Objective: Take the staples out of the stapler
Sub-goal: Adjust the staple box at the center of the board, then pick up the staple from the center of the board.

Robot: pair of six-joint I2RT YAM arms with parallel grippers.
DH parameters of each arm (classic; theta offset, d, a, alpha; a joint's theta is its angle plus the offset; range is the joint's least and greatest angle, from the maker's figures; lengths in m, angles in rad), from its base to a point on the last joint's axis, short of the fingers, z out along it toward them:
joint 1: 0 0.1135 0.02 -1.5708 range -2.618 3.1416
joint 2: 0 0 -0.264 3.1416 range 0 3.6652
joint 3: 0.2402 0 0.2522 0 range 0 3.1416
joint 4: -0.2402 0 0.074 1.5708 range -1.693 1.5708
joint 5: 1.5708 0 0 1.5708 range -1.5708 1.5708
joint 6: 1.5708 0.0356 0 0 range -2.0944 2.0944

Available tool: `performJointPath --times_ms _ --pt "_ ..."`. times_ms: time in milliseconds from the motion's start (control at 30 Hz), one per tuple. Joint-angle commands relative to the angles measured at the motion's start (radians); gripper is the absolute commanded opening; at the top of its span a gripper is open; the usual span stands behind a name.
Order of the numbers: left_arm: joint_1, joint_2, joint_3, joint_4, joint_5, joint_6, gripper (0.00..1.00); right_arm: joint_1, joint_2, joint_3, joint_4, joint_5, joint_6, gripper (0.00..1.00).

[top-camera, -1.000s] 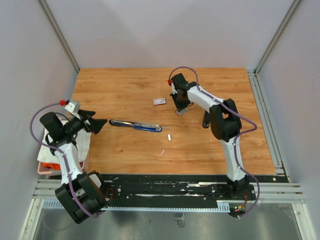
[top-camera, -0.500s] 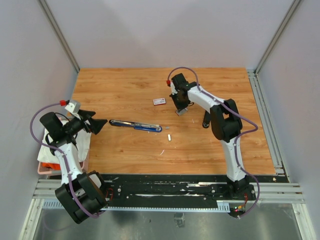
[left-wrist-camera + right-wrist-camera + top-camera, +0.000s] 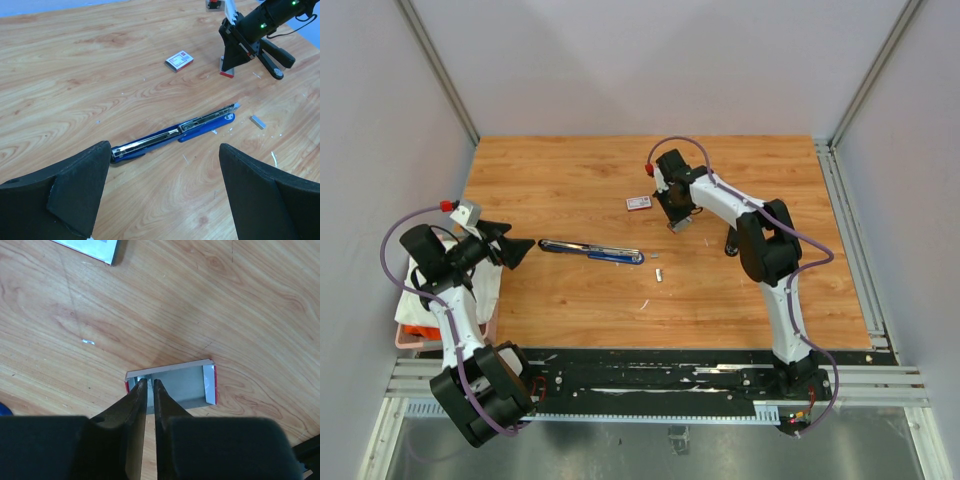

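here the stapler (image 3: 590,250) lies opened out flat near the middle of the table (image 3: 756,328) with its magazine channel facing up, a pose that lets a strip slide or lift out. whether any staples are inside it we cannot tell from these views. 2 short silvery strips of staples (image 3: 258,121) rest on the wood just beyond the stapler's right end, apart from it, and a few tiny loose bits lie scattered nearby. the right gripper (image 3: 150,384) is low at the far side, its 2 fingers drawn almost together and seemingly pinching the end wall of a small grey tray (image 3: 182,382) with red sides, near the red-and-white box (image 3: 638,203). whether the tray touches the wood we cannot tell. we judge it is held as a receptacle for the strips. the left gripper (image 3: 517,240) hovers off the stapler's left end with its jaws spread wide, closed on nothing, and aimed along the stapler as if ready to steady it. the next move likely calls for bringing tray and strips together.
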State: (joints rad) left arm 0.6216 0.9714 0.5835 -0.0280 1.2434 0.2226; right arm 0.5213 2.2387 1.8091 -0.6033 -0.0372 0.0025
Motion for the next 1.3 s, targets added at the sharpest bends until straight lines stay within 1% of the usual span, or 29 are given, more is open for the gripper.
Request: performJointPath --times_ms 0,233,500,700,867,933,1033,1067,1267 --pt "0.007 0.004 0.029 -0.008 0.013 0.012 0.98 0.009 -0.017 0.026 -0.016 0.039 -0.014 0.13" --pt "0.007 0.006 0.03 -0.011 0.014 0.014 0.98 0.009 -0.044 0.027 -0.025 0.056 -0.025 0.15" --pt "0.007 0.006 0.03 -0.012 0.015 0.014 0.98 0.009 -0.125 0.01 -0.029 0.077 -0.065 0.17" --pt "0.008 0.009 0.032 -0.014 0.015 0.014 0.98 0.022 -0.211 -0.103 -0.001 0.042 -0.075 0.19" --pt "0.008 0.013 0.032 -0.013 0.013 0.017 0.98 0.072 -0.275 -0.224 0.053 -0.021 -0.075 0.24" --pt "0.007 0.013 0.032 -0.014 0.013 0.018 0.98 0.102 -0.281 -0.245 0.069 -0.036 -0.101 0.25" --pt "0.007 0.009 0.035 -0.021 0.012 0.023 0.98 0.15 -0.263 -0.235 0.066 -0.031 -0.168 0.25" --pt "0.008 0.007 0.035 -0.024 0.01 0.026 0.98 0.161 -0.235 -0.228 0.064 -0.024 -0.202 0.25" --pt "0.008 0.012 0.037 -0.032 0.014 0.033 0.98 0.181 -0.165 -0.217 0.066 -0.03 -0.359 0.22"
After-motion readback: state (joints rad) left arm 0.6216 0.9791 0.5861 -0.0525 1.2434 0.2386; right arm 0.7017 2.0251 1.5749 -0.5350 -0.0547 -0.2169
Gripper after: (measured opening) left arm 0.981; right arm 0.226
